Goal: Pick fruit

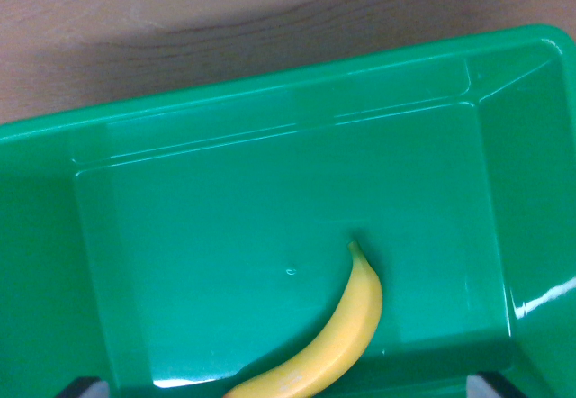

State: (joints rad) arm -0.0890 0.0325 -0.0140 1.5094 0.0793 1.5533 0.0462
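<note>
Banana (337, 339), inside green bin (270, 137), wooden table (180, 11)

Two dark jaw tips, spread apart

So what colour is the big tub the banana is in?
Bright green tub, seen clearly in the wrist view, with the yellow banana inside.

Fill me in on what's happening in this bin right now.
The wrist camera looks down into a green plastic bin sitting on a wooden table. A single yellow banana lies on the bin floor toward the bottom of the picture, partly cut off by the frame. Nothing is gripping it yet. Only dark finger tips show at the bottom corners, so the gripper appears spread apart above the fruit.
</note>
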